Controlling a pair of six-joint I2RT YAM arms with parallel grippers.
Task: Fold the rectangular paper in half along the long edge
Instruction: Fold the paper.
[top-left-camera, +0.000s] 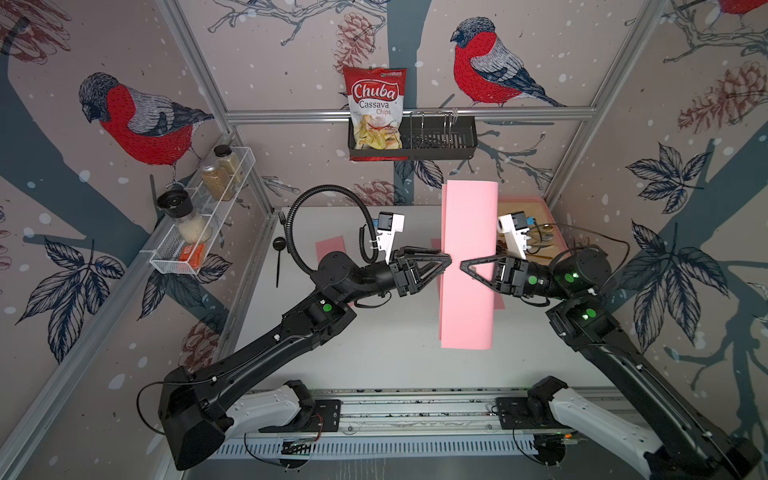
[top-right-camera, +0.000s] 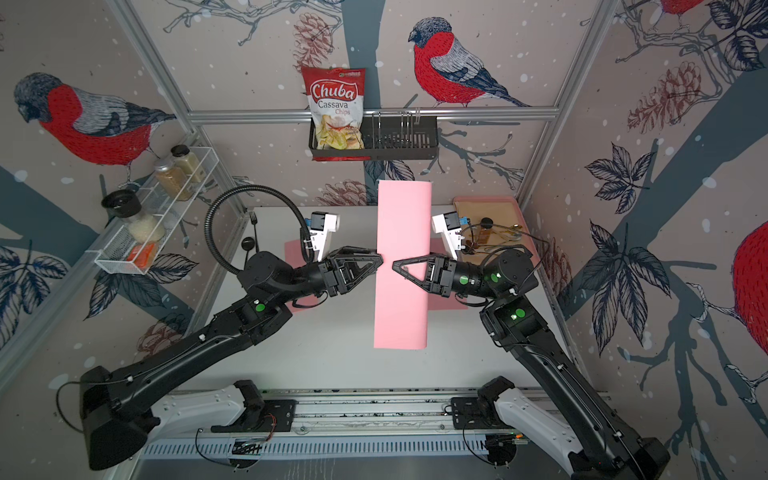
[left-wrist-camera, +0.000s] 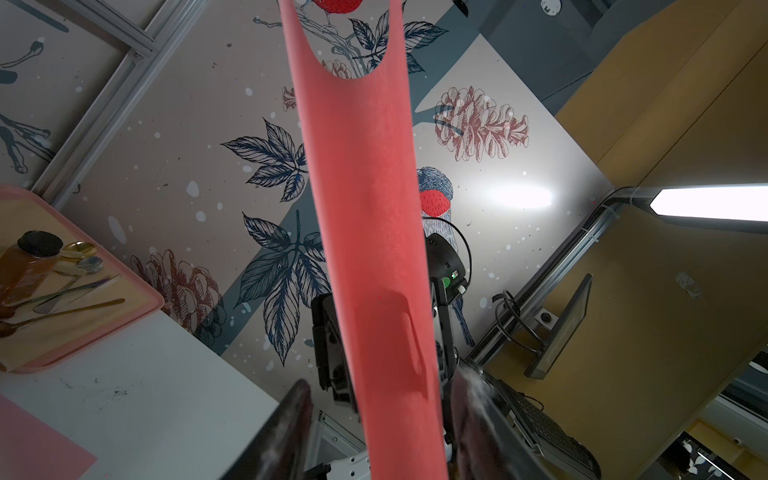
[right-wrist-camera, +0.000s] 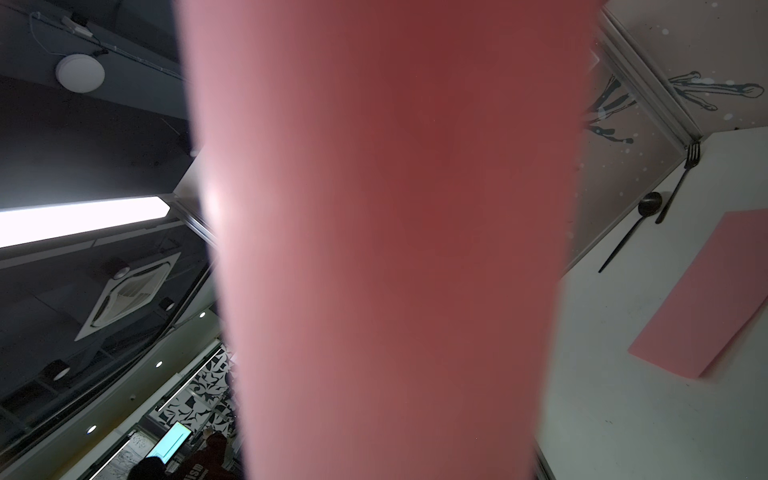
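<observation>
Pink paper hangs in the air above the middle of the table, doubled over into a loose loop rather than a crease; in both top views its rounded bend faces the right arm and its free long edges face the left arm. We see the loop's open end in the left wrist view, and it fills the right wrist view as a blur.

We find the left gripper at the free edges, its fingers spread with the paper running between them and a clear gap on one side. The right gripper reaches in from the bend side; one finger lies across the top layer and the other is hidden, so we judge it to be pinching the paper.

Another pink sheet lies flat on the table under the left arm. A black spoon and fork rest near the far left corner, and a pink tray sits in the far right corner.
</observation>
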